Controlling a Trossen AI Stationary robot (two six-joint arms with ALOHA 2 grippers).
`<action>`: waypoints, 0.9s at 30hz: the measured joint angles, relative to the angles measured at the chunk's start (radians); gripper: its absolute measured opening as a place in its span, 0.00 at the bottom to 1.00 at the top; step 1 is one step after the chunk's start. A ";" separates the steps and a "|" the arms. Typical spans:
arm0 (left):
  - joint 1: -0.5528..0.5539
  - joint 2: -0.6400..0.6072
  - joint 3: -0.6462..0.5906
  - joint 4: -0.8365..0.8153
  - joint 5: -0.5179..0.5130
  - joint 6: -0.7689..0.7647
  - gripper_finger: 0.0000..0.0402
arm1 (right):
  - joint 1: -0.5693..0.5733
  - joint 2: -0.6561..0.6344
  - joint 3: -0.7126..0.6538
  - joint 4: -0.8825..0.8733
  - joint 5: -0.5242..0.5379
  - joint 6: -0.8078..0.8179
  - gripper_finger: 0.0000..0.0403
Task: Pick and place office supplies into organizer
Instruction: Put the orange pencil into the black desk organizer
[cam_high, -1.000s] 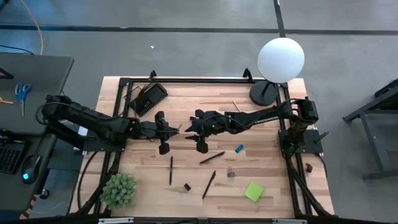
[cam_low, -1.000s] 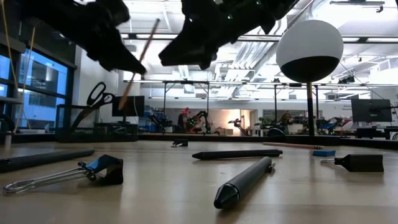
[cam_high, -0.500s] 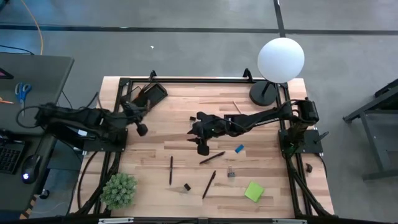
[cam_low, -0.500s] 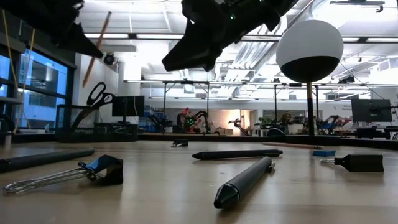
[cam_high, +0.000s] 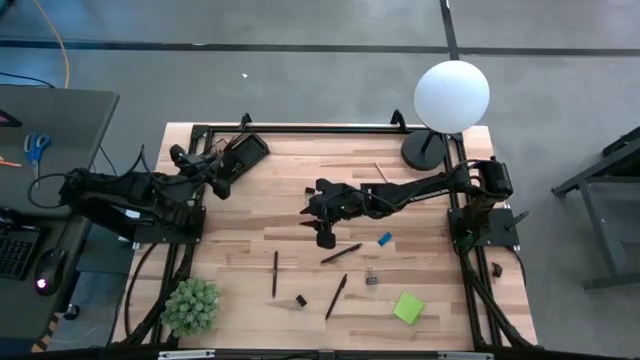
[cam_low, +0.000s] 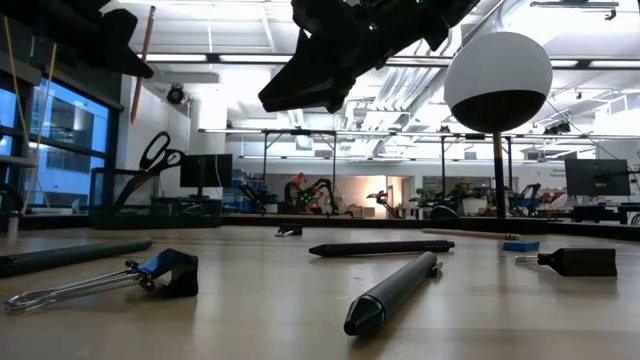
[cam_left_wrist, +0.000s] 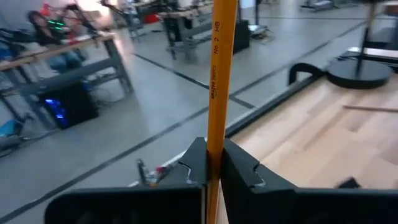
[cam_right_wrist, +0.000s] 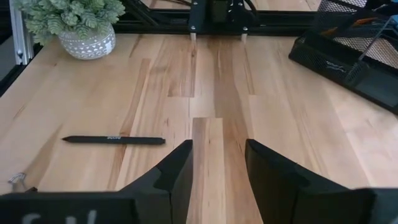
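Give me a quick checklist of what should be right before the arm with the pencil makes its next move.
1. Pencil gripped: ok, left gripper shut on it.
2. Pencil upright: ok, near vertical in the low view.
3. Left gripper near organizer: ok, beside it; exactly above, cannot tell.
4. Free slot in the organizer: cannot tell.
5. Right gripper out of the way: ok, open, empty, at mid-table.

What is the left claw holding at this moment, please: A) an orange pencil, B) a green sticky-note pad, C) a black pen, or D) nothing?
A: the left wrist view shows the left claw shut on an orange pencil that stands up between its fingers.
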 joint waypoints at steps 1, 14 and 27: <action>0.006 0.000 0.000 0.006 0.034 0.005 0.01 | 0.000 0.000 0.000 0.000 0.000 -0.001 0.34; 0.525 0.052 -0.090 0.298 0.707 0.189 0.01 | 0.000 0.000 0.000 -0.012 -0.007 -0.053 0.34; 0.987 0.042 -0.090 0.326 0.989 0.244 0.01 | -0.003 -0.001 -0.028 -0.023 -0.003 -0.029 0.34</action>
